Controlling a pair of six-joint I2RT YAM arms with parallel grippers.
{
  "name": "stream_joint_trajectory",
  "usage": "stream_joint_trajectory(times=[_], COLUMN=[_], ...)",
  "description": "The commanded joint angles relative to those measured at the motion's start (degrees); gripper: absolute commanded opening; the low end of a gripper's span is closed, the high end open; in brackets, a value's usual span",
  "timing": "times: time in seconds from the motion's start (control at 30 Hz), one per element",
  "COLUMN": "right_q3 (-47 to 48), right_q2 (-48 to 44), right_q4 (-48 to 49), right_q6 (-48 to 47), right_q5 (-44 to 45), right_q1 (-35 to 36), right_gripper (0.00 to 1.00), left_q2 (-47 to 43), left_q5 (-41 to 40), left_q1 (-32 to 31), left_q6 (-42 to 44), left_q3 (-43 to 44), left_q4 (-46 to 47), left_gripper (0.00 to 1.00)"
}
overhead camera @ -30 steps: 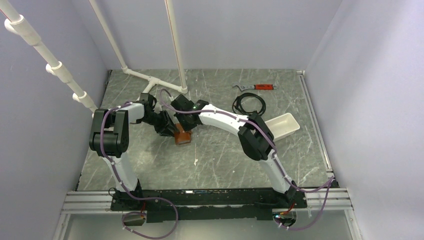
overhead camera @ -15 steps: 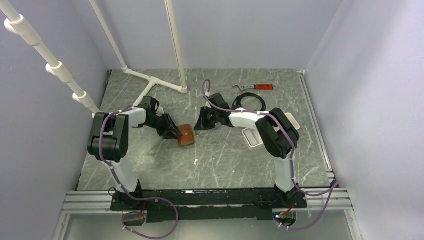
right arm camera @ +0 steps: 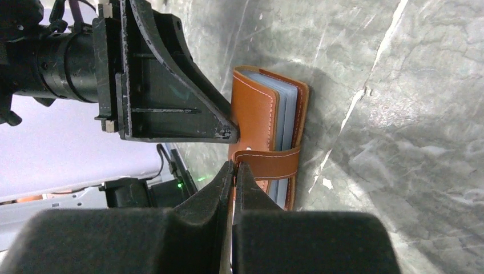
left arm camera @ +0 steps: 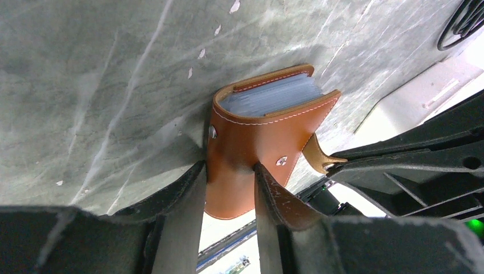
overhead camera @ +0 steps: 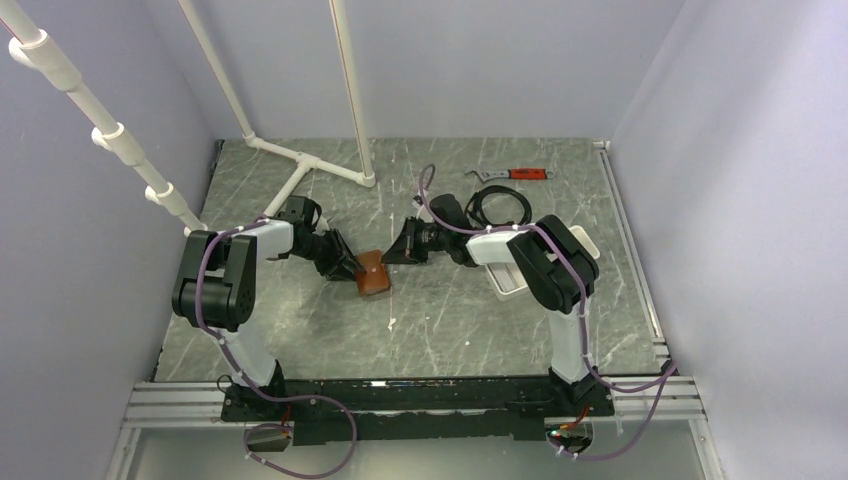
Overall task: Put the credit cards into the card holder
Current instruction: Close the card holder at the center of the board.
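Your card holder is folded over and rests against the table, left of centre, between the two claws. A second ago your right arm reached across and over it. That arm has since swung back to its own side, and the holder now lies in plain sight from above.

Your left claw is clamped on the brown cover near the fold, one finger on each face. Your right claw has its fingers pressed together on the free end of the closing tab. The tab wraps round the holder's open edge and runs straight into the fingertips.

I take that to mean loading is over and you are on the fastening step. The tab is not yet snapped down.

Inside the holder a pale grey-blue stack fills the space between the covers. I cannot tell the credit cards from the sleeves in it.

The white tray sits beyond the holder, largely under your right arm. Too little of its floor shows to say what it holds.

Further back lie a coiled black cable and a red-handled wrench.
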Motion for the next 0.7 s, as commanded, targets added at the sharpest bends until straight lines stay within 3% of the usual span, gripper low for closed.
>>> stream_joint_trajectory(times=[0.0,0.4,0.67], right_q3=[0.7,8.4,12.7], right_q2=[-0.2,0.8,3.1], right_q4=[5.9,-11.3,-17.6], right_q6=[-0.7,-12.5,-15.9], right_q5=[-5.7,0.1,3.4], right_q1=[0.3,2.5,4.0], right_gripper=[0.00,0.00,0.00], left_q2=[-0.8,-1.0,-0.8], left_q5=[-2.7,-2.7,-2.7], left_q1=[-0.6,-0.6,-0.6], left_q6=[-0.4,-0.3,-0.1], left_q3=[-1.0,0.0,0.5], left_q4=[-1.0,-1.6,-1.9], left_gripper=[0.38,0.37,0.37])
